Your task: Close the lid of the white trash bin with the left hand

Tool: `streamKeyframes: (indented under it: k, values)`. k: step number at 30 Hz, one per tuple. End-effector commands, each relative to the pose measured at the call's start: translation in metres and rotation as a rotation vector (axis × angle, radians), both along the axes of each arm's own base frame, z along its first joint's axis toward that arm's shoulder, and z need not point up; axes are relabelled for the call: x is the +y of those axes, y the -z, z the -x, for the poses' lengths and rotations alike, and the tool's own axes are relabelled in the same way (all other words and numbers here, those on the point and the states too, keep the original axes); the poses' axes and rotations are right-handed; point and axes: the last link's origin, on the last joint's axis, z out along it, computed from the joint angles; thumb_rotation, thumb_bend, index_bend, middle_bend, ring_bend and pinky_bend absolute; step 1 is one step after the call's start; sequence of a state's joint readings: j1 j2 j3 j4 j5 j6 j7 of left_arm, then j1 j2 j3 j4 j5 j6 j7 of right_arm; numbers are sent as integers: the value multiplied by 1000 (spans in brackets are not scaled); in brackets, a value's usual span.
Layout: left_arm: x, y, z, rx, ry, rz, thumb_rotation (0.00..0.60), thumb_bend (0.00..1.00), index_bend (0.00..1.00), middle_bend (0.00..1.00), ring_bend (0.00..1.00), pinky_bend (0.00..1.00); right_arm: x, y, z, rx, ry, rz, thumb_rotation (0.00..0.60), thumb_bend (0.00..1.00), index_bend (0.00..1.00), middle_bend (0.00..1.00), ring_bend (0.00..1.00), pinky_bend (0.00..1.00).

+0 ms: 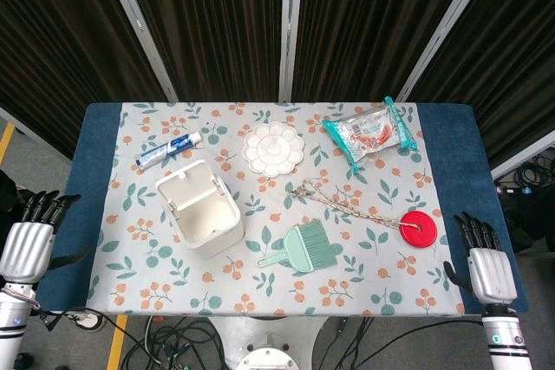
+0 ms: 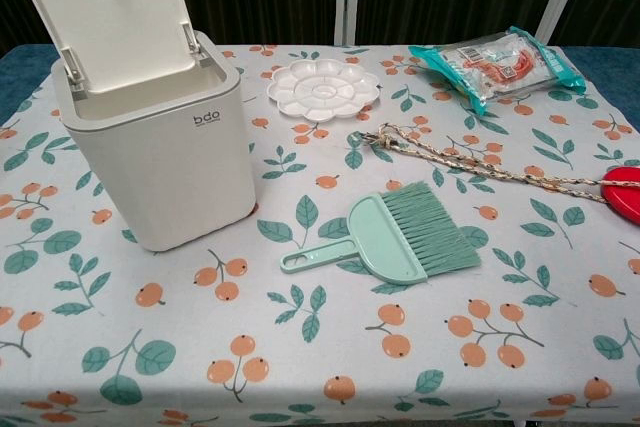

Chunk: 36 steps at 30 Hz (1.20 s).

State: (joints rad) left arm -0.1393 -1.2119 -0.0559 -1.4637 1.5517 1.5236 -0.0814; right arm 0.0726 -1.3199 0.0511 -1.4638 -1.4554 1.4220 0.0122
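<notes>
The white trash bin (image 1: 203, 218) (image 2: 160, 142) stands on the left part of the table, its mouth uncovered. Its hinged lid (image 1: 186, 181) (image 2: 105, 5) stands raised at the bin's far side. My left hand (image 1: 29, 237) hangs off the table's left edge, well left of the bin, fingers apart and holding nothing. Off the table's front right corner sits my right hand (image 1: 486, 262), also with fingers apart and empty. Neither hand shows in the chest view.
A green dustpan brush (image 1: 303, 249) (image 2: 400, 239) lies right of the bin. Behind it are a white palette dish (image 1: 273, 149) (image 2: 322, 89), a toothpaste tube (image 1: 169, 150), a snack packet (image 1: 371, 132) (image 2: 495, 62), and a rope (image 1: 347, 205) (image 2: 470, 165) ending at a red disc (image 1: 418, 229) (image 2: 625, 192).
</notes>
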Motion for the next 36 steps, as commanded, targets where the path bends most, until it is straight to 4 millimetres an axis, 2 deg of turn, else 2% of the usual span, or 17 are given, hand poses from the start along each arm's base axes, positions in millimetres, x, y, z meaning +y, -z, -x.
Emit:
streamKeyframes:
  k: [1,13,14,17,23,28,32,36]
  values:
    - [-1,1,1,-1,-3,2,582,0,161,195,92,97,0,0,1,2,1,0,600,227,0,0,0,0]
    - [7,3,-4,-58,10,7,582,0,161,195,91,98,1,-1,-2,-1,-9,-1,600,228,0,0,0,0]
    - [9,3,-3,-94,-5,7,575,0,160,195,91,99,1,-1,-1,1,-12,-2,600,228,0,0,0,0]
    - [18,4,-3,-255,-55,27,469,0,148,190,92,104,1,-3,2,5,-6,0,600,227,0,0,0,0]
    - [35,6,-22,-620,-50,148,399,0,145,186,91,105,0,-3,4,2,3,-1,600,227,0,0,0,0]
    - [62,6,-48,-929,-33,293,369,0,144,186,92,105,0,-1,6,0,8,-6,600,227,0,0,0,0]
    - [88,7,-61,-1013,-39,370,318,0,143,187,92,105,0,1,6,-1,10,-14,600,228,0,0,0,0]
    - [104,15,-78,-1058,-40,456,304,0,143,188,92,105,0,0,8,-2,16,-9,600,229,0,0,0,0]
